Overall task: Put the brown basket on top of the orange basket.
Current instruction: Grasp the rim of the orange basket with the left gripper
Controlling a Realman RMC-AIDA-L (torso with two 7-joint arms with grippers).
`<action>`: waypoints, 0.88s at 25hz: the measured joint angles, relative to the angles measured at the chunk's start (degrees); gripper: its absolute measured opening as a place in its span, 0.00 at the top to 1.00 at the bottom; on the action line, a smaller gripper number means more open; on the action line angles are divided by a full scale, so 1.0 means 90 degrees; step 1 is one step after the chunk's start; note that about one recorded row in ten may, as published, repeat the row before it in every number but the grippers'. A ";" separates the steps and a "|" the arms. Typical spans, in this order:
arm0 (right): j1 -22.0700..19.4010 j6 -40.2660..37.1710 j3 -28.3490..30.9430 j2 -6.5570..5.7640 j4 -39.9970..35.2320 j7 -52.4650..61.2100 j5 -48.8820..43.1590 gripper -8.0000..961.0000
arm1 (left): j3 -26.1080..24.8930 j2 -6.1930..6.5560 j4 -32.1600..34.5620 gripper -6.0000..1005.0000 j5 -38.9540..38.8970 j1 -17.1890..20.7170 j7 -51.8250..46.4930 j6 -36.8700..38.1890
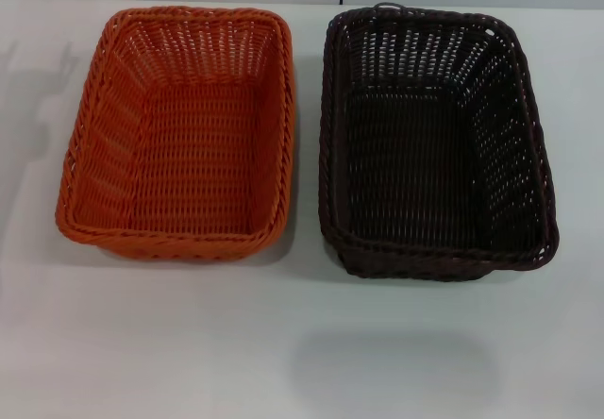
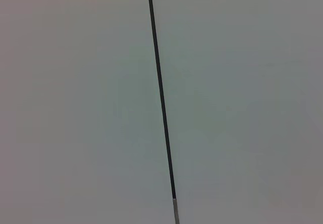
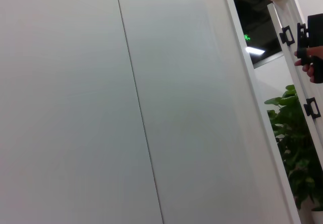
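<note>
Neither pincer appears in any view, so their state cannot be told. On the white table (image 1: 302,353) the orange basket (image 1: 179,131) sits left and the brown basket (image 1: 434,141) right, just beside each other, upright, long axes running near to far.

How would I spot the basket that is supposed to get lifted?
Look at the white table, where two woven rectangular baskets sit side by side, apart. It is the brown basket on the robot's right, dark and almost black, unlike the bright orange basket beside it.
</note>
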 joint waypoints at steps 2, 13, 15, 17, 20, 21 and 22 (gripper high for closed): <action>-0.0006 0.0001 0.0001 0.0000 0.0000 0.0001 0.0000 0.16 | -0.0008 -0.0005 -0.0011 0.18 0.0000 0.0003 -0.0001 0.0013; -0.0060 0.0040 -0.0008 0.0001 -0.0004 0.0003 0.0000 0.16 | -0.0117 -0.0066 -0.0015 0.18 0.0000 0.0017 0.0033 0.0132; -0.0065 0.0030 -0.0009 0.0006 -0.0003 0.0003 -0.0001 0.16 | -0.0117 -0.0066 -0.0015 0.18 0.0000 0.0017 0.0033 0.0132; -0.0065 0.0024 -0.0009 0.0003 -0.0006 0.0003 -0.0001 0.16 | -0.0118 -0.0076 -0.0020 0.18 -0.0001 0.0014 0.0044 0.0145; -0.0064 0.0027 -0.0009 0.0003 -0.0007 0.0003 -0.0003 0.16 | -0.0127 -0.0081 -0.0111 0.19 -0.0001 -0.0024 0.0046 0.0183; -0.0064 0.0027 -0.0009 0.0005 -0.0007 0.0003 -0.0003 0.16 | -0.0127 -0.0081 -0.0121 0.19 -0.0001 -0.0030 0.0046 0.0183; -0.0063 0.0026 -0.0009 0.0006 -0.0007 0.0003 -0.0003 0.16 | -0.0127 -0.0081 -0.0125 0.19 0.0000 -0.0032 0.0046 0.0185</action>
